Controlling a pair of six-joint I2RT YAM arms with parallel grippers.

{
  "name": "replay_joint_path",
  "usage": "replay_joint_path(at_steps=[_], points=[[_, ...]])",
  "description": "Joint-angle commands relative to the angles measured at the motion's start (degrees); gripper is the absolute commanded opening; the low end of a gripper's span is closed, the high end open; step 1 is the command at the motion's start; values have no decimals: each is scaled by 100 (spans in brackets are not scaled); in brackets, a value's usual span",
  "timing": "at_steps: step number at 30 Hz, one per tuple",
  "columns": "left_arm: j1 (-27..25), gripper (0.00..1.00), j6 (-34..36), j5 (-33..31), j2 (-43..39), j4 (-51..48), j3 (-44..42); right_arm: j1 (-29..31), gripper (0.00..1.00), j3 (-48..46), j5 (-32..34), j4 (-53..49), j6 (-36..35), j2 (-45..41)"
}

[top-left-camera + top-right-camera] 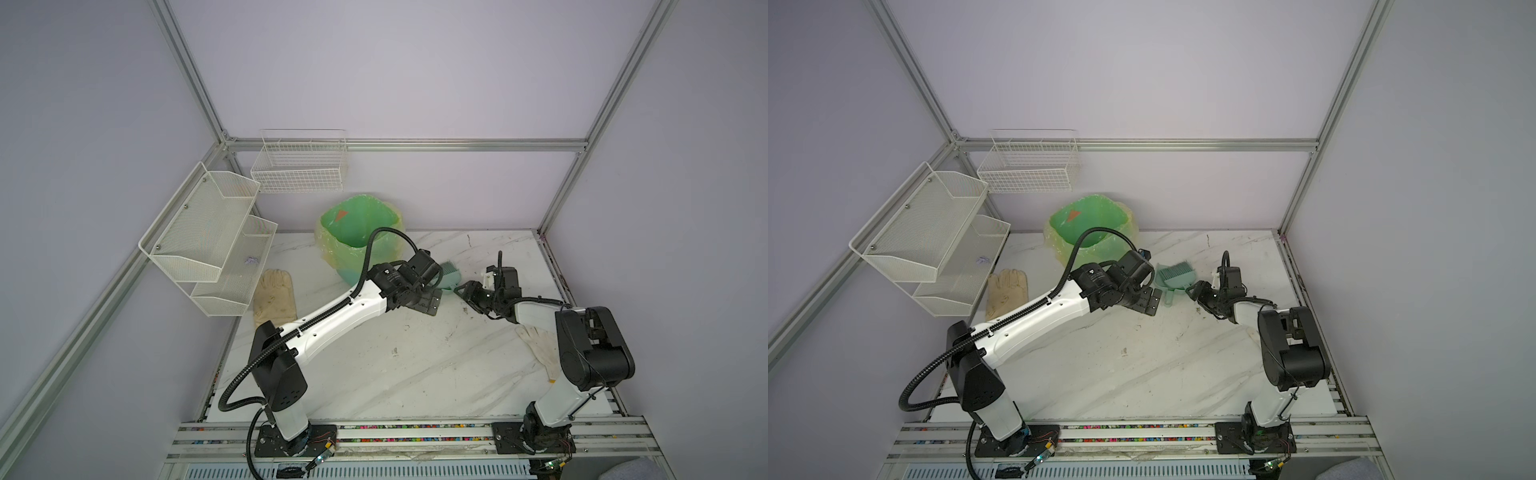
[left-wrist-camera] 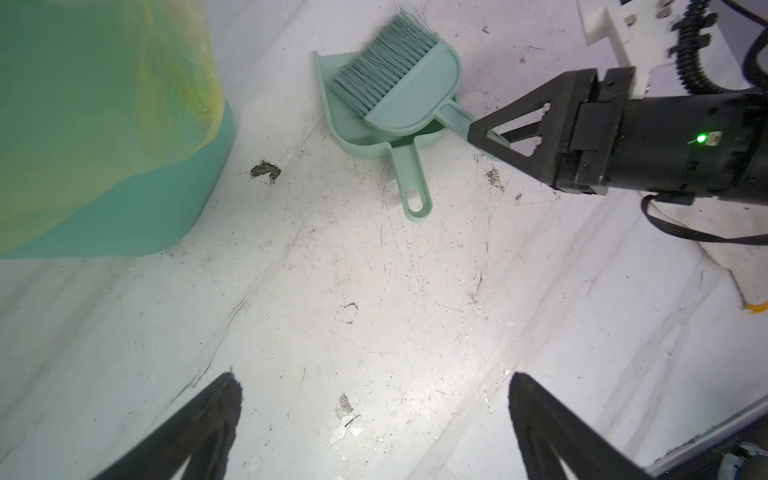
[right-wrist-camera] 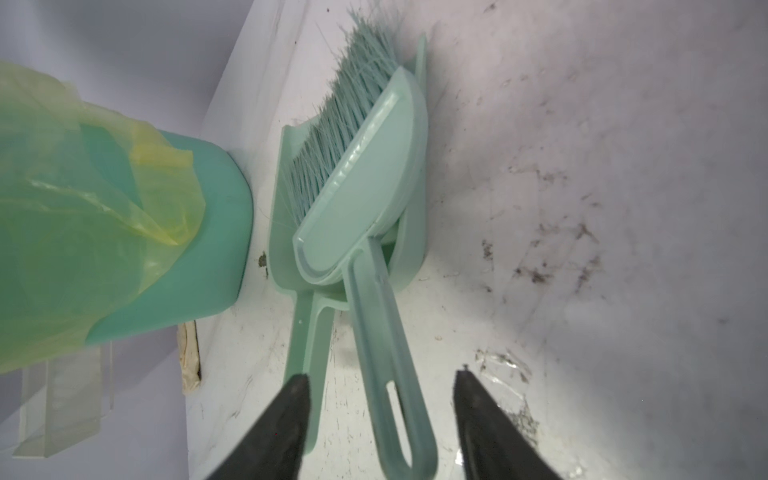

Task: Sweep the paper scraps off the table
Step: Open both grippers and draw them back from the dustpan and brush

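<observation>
No paper scraps show on the table. The white marble-veined table [image 1: 415, 365] is scuffed and bare in the middle. A mint dustpan [image 2: 345, 124] lies on it beside the bin, with a mint brush [image 2: 415, 91] resting in the pan. My right gripper [image 3: 381, 376] is open. The brush handle [image 3: 386, 332] runs between its jaws with a gap on each side, and the dustpan handle [image 3: 307, 340] lies by one finger. My left gripper [image 2: 376, 386] is open wide over bare table, holding nothing, just left of the dustpan [image 1: 1169, 276] in a top view.
A green bin [image 1: 357, 232] with a yellowish liner stands at the back, close to the dustpan. A cream glove [image 1: 274, 295] lies at the left and a white knitted glove [image 1: 538, 340] by the right arm. Wire shelves [image 1: 208, 232] hang on the left wall. A dark speck [image 2: 266, 170] lies near the bin.
</observation>
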Motion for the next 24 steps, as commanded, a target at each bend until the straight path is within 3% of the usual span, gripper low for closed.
replay_joint_path(at_steps=[1, 6, 8, 15, 19, 24], points=[[-17, 100, -148, -574, -583, 118, -455, -88, 73, 21, 201, -194, -77, -405], [-9, 100, -337, -1355, -1056, 70, -1023, -133, 85, -30, 510, -440, -154, -811], [8, 100, -528, -1783, -1214, -64, -1228, -138, 97, -109, 614, -452, -125, -1047], [235, 100, -736, -2645, -1521, -290, -1852, -191, 97, -141, 1049, -686, -217, -1682], [381, 100, -485, -3163, -1940, 233, -2584, -217, 97, -114, 1337, -757, -318, -2027], [1180, 100, -267, -2893, -2165, 838, -3332, -224, 97, -87, 1701, -812, -470, -2353]])
